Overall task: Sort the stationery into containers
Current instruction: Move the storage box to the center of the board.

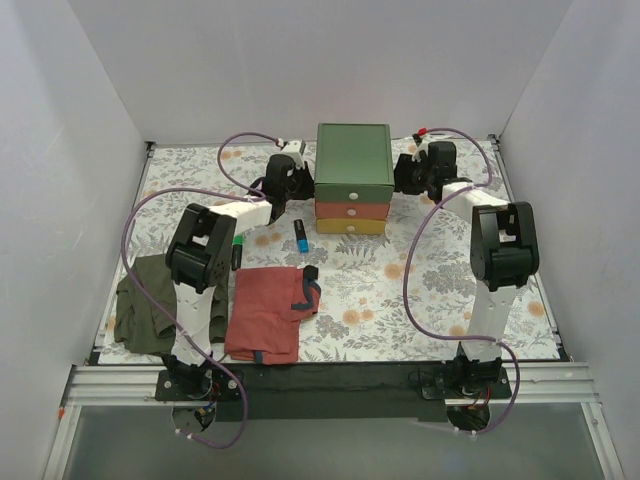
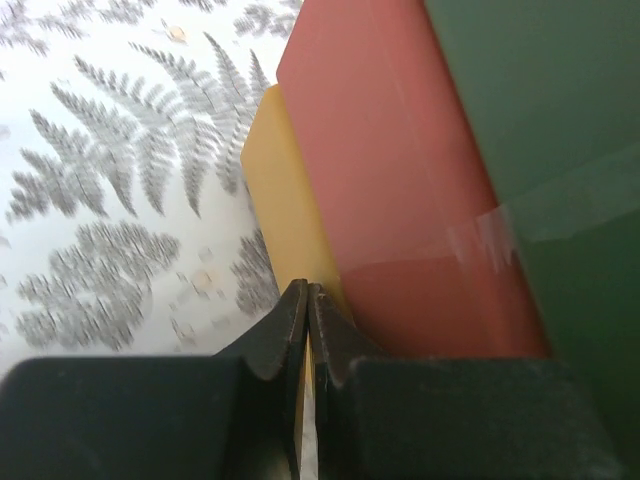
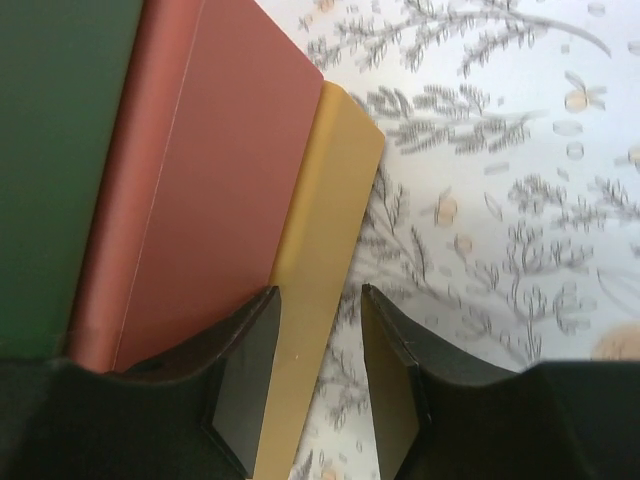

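Pressing in from the left, the left gripper (image 2: 307,315) has its fingers clenched together with nothing between them. Its tips sit right against the side of the yellow drawer (image 2: 285,200), with the red-orange drawer (image 2: 390,170) just above. On the far-right side, the right gripper (image 3: 315,340) is partly open. One finger lies over the yellow drawer's side and the other over bare table (image 1: 400,290), and it grips nothing.

Both arms flank the green chest (image 1: 352,155), while the white knobs (image 1: 352,211) face the near side, untouched. The stationery is all still outside. The blue marker (image 1: 300,236) lies just left of the drawers, and the green-capped marker (image 1: 238,252) is further left, by the red cloth (image 1: 262,315).

The main risk, as I judge it, is the chest shifting. It looks light, so an uneven sideways push could slide or twist it. If the right fingers close on the drawer's wall, they may drag the whole chest rather than the drawer. A chest sliding to the left could also knock the blue marker away.
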Robot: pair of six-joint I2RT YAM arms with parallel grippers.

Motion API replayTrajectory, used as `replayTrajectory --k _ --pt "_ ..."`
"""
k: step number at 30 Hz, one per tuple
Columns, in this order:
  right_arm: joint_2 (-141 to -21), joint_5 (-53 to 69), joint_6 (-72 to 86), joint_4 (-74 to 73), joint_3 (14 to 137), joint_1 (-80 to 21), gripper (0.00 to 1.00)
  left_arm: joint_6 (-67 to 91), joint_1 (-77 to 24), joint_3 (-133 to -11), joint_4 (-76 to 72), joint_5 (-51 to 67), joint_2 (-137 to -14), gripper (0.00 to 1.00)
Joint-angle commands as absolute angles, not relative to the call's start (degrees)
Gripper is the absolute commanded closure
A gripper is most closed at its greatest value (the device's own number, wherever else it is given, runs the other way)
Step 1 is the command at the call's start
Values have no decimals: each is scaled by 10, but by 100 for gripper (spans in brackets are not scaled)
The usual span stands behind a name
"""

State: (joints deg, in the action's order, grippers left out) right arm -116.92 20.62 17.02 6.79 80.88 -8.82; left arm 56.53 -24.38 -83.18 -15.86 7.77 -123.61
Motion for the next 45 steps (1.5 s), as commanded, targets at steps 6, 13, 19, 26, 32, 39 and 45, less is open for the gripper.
replayTrajectory --k 6,13,19,26,32,39,45 --pt "-1018 288 155 27 677 -132 48 654 -349 -748 -112 181 -1070 100" --pt "-806 155 94 -183 557 -118 44 571 -270 -688 18 87 -932 97" --pt "-706 131 42 -255 518 -131 42 441 -184 -744 21 47 -892 97" --pt "-668 169 19 -315 490 -121 42 431 -183 -767 96 119 -936 100" --pt "-645 271 -13 -323 468 -132 48 524 -183 -769 144 176 -967 100" --pt "-665 330 21 -238 422 -185 52 576 -201 -726 142 265 -1011 100" --pt "-695 273 64 -160 424 -183 51 585 -235 -738 125 314 -1041 100"
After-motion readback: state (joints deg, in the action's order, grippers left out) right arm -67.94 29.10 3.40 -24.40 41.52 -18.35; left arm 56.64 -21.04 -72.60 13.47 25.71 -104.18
